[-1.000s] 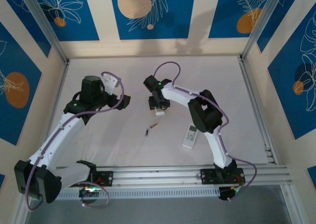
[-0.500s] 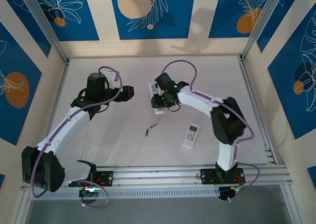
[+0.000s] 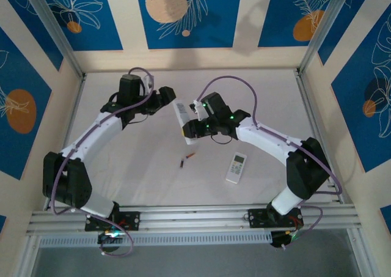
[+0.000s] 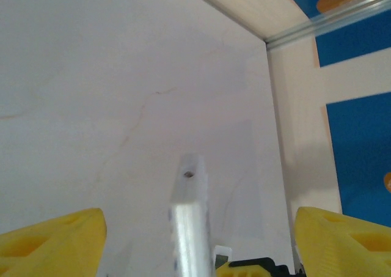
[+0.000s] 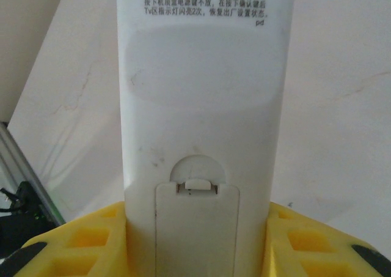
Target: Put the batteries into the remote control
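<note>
Our left gripper [image 4: 197, 228] has blocky yellow plastic fingers [image 4: 52, 240] that stand wide apart. The thin white edge of the remote control [image 5: 195, 93] rises between them and touches neither. This remote is smooth matte plastic with printed Chinese text and a seated battery cover [image 5: 197, 243]. The right gripper [image 5: 197, 222] clamps its lower end.

At 6 o'clock from it, on the pale, faintly veined table [image 3: 122, 167], we see two tiny thin batteries [image 3: 182, 163]. At 4 o'clock lies a smaller white remote [image 3: 236, 167]. Blue walls [image 3: 183, 14] with leaf drawings surround the table.

The left arm [image 3: 91, 136] and right arm [image 3: 269, 139] reach toward the middle, elbows bent outward.
</note>
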{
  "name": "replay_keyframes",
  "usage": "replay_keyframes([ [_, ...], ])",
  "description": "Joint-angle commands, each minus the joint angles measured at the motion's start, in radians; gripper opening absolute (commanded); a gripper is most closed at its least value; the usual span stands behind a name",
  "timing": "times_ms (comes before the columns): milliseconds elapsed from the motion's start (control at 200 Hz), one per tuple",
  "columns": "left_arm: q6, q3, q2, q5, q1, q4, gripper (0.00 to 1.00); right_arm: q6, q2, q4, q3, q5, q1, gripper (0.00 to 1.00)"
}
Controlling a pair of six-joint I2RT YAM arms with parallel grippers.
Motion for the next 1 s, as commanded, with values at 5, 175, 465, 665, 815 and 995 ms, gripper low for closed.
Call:
replay_keyframes([
  [5,-0.035,-0.018,0.016,0.047,-0.021,0.051,0.81,-0.007,-0.026,0.046,0.008,-0.052,0.021,0.3],
  [175,-0.116,-0.07,0.018,0.074,-0.021,0.162,0.63,-0.017,-0.017,0.035,0.028,-0.058,0.04,0.29],
  [465,-0.125,-0.033,0.036,0.061,-0.031,0.098,0.14,-0.018,-0.022,0.014,0.041,-0.035,0.05,0.32],
  [665,-0.088,0.002,0.019,-0.07,-0.033,-0.043,0.0,-0.004,-0.066,-0.045,0.075,0.256,0.084,0.52],
  [815,-0.149,-0.006,0.002,-0.214,-0.035,-0.095,0.0,-0.1,-0.055,-0.065,0.121,0.47,0.167,0.61],
  [995,-0.2,0.076,0.036,-0.279,-0.036,-0.237,0.01,-0.163,0.04,-0.124,0.202,0.609,0.228,0.65],
])
